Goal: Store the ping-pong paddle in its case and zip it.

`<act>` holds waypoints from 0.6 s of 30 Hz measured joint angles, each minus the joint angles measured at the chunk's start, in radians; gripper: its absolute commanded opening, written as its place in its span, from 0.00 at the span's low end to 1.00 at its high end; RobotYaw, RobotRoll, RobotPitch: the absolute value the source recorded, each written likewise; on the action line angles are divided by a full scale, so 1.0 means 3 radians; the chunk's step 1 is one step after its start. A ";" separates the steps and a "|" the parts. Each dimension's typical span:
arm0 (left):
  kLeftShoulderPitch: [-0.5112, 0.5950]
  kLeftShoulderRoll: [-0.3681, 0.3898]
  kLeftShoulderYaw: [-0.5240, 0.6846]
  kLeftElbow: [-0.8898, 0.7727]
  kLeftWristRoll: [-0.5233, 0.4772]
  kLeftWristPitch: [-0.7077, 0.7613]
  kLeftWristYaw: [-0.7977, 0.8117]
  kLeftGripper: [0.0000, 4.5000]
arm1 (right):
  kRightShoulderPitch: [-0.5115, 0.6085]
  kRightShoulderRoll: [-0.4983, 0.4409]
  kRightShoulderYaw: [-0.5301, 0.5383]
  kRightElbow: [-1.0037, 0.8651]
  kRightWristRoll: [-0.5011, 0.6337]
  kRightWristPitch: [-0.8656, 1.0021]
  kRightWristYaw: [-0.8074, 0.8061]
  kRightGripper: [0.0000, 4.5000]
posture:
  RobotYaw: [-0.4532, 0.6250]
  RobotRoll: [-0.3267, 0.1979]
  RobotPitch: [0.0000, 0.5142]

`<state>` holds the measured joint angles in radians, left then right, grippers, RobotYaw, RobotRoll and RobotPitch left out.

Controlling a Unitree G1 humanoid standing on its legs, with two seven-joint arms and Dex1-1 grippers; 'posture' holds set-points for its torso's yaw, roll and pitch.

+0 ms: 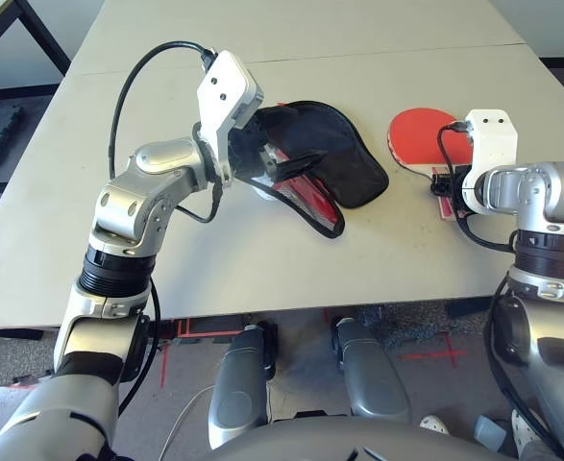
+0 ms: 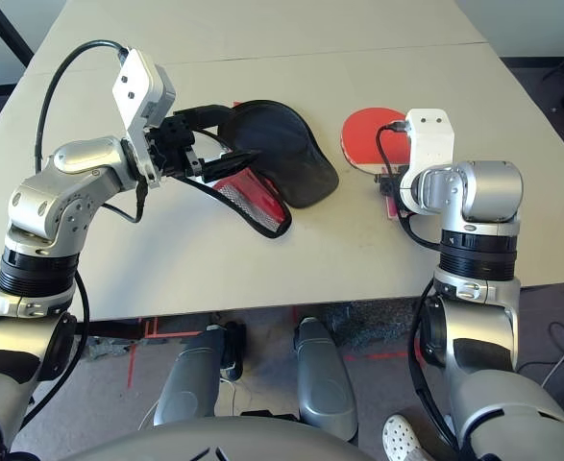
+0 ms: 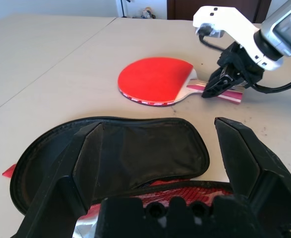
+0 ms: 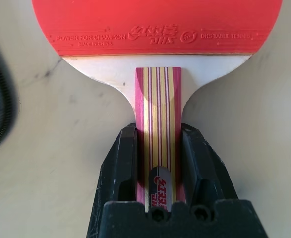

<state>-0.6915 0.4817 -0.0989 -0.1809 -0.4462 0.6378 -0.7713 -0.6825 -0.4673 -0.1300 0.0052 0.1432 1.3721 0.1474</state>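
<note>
The ping-pong paddle [image 1: 421,134] lies flat on the table at the right, red face up, with its striped handle pointing toward me. My right gripper [image 4: 157,130] is shut on that handle, one finger pressed against each side. The case [image 1: 349,163] lies unzipped at the table's middle, its black lining facing up and a red flap [image 2: 257,202] folded out at the near side. My left gripper [image 3: 158,124] hangs open well above the case's left part, nothing between its fingers.
The pale table [image 1: 291,58] stretches bare behind the case and paddle. Its near edge [image 1: 262,312] runs just below the case. A black cable [image 1: 133,86] loops over my left wrist.
</note>
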 measured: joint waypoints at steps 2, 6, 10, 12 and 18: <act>0.0000 -0.0001 0.0000 0.0000 0.0005 -0.0010 -0.0002 1.00 | 0.0017 -0.0004 0.0059 -0.0003 -0.0076 -0.0232 -0.0052 0.24 | 0.33 0.62 0.37; 0.0000 -0.0005 -0.0001 0.0001 0.0011 -0.0022 -0.0006 1.00 | 0.0004 0.0006 0.0088 -0.0084 -0.0110 -0.0483 -0.0045 0.24 | 0.33 0.62 0.37; 0.0001 -0.0005 -0.0001 0.0000 0.0026 -0.0023 -0.0006 1.00 | -0.0070 0.0084 0.0211 -0.0251 -0.0028 -0.0592 0.0136 0.24 | 0.35 0.62 0.37; 0.0006 -0.0006 -0.0001 0.0000 0.0032 -0.0023 -0.0006 1.00 | -0.0134 0.0134 0.0312 -0.0330 0.0020 -0.0617 0.0243 0.24 | 0.35 0.62 0.36; 0.0057 -0.0002 0.0000 -0.0019 0.0043 -0.0023 0.0012 1.00 | -0.0300 0.0222 0.0683 -0.0414 0.0110 -0.0620 0.0481 0.24 | 0.38 0.62 0.35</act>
<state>-0.6744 0.4810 -0.0989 -0.1865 -0.4334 0.6310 -0.7678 -0.7726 -0.4006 0.0750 -0.1192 0.1761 1.1861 0.2918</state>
